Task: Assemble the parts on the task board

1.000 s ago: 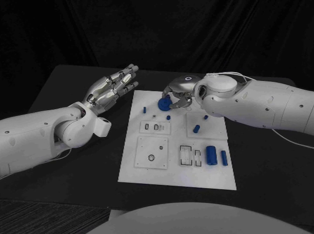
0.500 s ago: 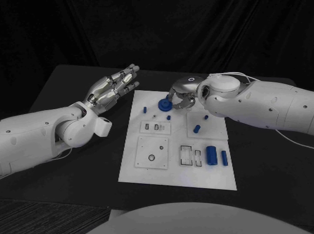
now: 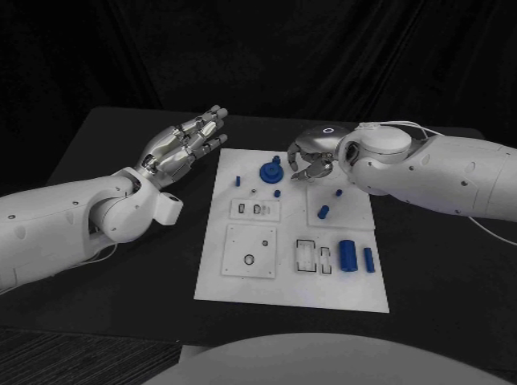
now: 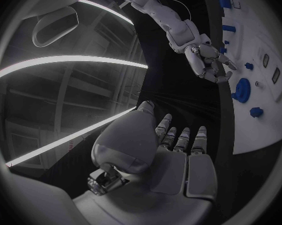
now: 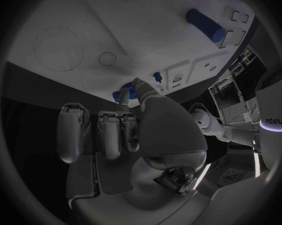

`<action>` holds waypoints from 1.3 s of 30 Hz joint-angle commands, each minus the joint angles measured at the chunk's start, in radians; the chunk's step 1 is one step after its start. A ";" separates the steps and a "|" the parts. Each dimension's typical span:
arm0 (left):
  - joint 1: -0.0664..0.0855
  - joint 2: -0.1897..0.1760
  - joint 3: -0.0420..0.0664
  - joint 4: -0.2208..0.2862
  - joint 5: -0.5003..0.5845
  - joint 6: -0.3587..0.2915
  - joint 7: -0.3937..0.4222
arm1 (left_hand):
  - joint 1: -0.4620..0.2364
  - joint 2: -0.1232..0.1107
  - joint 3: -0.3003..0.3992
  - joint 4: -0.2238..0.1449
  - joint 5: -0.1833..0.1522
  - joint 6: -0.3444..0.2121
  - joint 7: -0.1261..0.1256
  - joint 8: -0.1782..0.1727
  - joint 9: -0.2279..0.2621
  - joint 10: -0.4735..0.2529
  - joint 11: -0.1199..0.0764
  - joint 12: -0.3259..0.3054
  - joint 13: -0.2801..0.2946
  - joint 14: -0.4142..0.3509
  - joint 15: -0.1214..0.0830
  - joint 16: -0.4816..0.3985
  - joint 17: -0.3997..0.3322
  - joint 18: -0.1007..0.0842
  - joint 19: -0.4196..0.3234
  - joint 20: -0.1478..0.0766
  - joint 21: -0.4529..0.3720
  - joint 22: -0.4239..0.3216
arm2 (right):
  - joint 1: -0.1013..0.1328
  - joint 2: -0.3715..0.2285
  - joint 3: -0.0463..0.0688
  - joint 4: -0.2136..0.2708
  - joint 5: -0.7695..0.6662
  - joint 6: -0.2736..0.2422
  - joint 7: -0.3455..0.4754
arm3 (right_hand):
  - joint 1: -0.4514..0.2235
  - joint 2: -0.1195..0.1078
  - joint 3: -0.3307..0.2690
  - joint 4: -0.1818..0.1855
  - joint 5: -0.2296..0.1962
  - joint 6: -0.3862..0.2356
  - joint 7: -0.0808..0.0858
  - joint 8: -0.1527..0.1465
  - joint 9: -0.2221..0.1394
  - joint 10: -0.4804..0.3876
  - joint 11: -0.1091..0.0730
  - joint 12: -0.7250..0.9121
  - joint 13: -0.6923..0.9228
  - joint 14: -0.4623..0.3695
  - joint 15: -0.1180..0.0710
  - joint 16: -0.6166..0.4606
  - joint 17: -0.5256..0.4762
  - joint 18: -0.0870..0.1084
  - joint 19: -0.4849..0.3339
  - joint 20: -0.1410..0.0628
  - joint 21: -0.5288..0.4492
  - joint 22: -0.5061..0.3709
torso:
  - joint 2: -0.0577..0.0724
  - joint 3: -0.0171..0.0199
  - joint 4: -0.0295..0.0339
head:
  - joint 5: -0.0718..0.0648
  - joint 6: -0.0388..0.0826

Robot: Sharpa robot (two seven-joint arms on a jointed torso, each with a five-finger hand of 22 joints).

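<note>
The white task board [image 3: 291, 282] lies in the middle of the table. A round blue part [image 3: 270, 172] stands near its far edge, also visible as a blue disc [image 4: 242, 90]. My right hand [image 3: 311, 157] hovers just to the right of that part with its fingers loosely bent and nothing in them; the right hand [image 5: 128, 130] has its thumb tip close beside a blue piece [image 5: 120, 96]. My left hand [image 3: 189, 144] is held flat with fingers stretched out, above the table off the board's far left corner, holding nothing.
Small blue pegs [image 3: 277, 192] [image 3: 323, 212] [image 3: 339, 192] stand on the board. A thick blue cylinder [image 3: 348, 255] and a thinner one [image 3: 368, 258] lie near its right edge, beside rectangular slots [image 3: 314, 257]. A plate with a ring hole [image 3: 252, 250] sits near the left.
My right hand let go of the round blue part and drew back to the right; the part now stands alone on the board. The left hand has not moved.
</note>
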State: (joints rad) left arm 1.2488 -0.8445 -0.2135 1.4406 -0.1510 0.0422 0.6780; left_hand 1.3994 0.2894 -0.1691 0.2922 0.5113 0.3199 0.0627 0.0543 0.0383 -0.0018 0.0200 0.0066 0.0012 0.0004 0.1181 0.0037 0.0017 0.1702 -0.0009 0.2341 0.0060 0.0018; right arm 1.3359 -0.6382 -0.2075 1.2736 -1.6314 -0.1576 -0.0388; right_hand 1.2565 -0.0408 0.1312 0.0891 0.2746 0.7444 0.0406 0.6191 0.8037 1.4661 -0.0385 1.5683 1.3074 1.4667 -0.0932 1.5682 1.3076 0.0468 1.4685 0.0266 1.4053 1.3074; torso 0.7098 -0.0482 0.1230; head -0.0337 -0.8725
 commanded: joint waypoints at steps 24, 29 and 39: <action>0.000 0.003 0.001 -0.004 0.000 0.007 0.088 | 0.011 0.002 0.007 0.001 0.004 0.002 0.003 0.004 0.001 0.002 0.007 -0.007 -0.001 0.000 0.007 -0.004 -0.002 0.009 0.002 0.007 -0.005 -0.001 | 0.069 -0.332 0.000 0.201 0.008 -0.147 -0.017 | -0.188 -0.106 -0.045 0.206 -0.220 -0.052 -0.034 -0.416 -0.442 0.105 -0.035 0.002 0.263 0.104 -0.030 0.003 0.263 -0.026 0.062 -0.033 0.084 0.236 | -0.001 -0.0007 0.0003 | -0.006 0.000; 0.000 0.004 0.001 -0.004 0.000 0.007 0.090 | 0.012 0.002 0.008 0.000 0.005 0.001 0.002 0.004 0.001 0.002 0.006 -0.007 -0.001 0.000 0.007 -0.004 -0.002 0.009 0.002 0.007 -0.005 -0.001 | 0.052 -0.360 0.000 0.201 0.011 -0.148 -0.010 | -0.142 -0.097 -0.027 0.204 -0.169 -0.042 -0.036 -0.438 -0.472 0.105 -0.037 0.002 0.263 0.104 -0.034 0.003 0.263 -0.027 0.065 -0.038 0.090 0.238 | 0.000 0.0010 0.0027 | -0.010 0.000; 0.000 0.001 0.001 -0.002 0.000 0.008 0.090 | 0.012 0.002 0.008 0.000 0.005 0.002 0.002 0.004 0.001 0.002 0.006 -0.007 -0.001 0.000 0.007 -0.004 -0.002 0.009 0.002 0.007 -0.005 -0.001 | 0.012 -0.373 -0.001 0.180 0.013 -0.141 -0.002 | -0.073 -0.104 -0.022 0.201 -0.133 -0.030 -0.036 -0.455 -0.498 0.105 -0.037 0.002 0.263 0.104 -0.038 0.003 0.263 -0.026 0.062 -0.042 0.085 0.236 | 0.002 -0.0005 0.0023 | -0.005 0.000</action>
State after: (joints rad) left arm 1.2485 -0.8434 -0.2136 1.4355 -0.1511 0.0440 0.6781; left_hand 1.3994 0.2894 -0.1692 0.2922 0.5113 0.3198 0.0627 0.0543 0.0381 0.0018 0.0234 0.0066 0.0015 0.0004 0.1181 0.0037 0.0014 0.1702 -0.0009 0.2341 0.0060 0.0018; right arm 1.3520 -1.0095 -0.2088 1.4553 -1.6199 -0.2889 -0.0427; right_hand 1.1755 -0.1433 0.1069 0.2910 0.1388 0.7129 0.0024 0.1692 0.3062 1.4663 -0.0739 1.5683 1.3079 1.4668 -0.1252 1.5682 1.3074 0.0310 1.4684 -0.0092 1.4917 1.3079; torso 0.7123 -0.0471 0.1256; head -0.0395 -0.8725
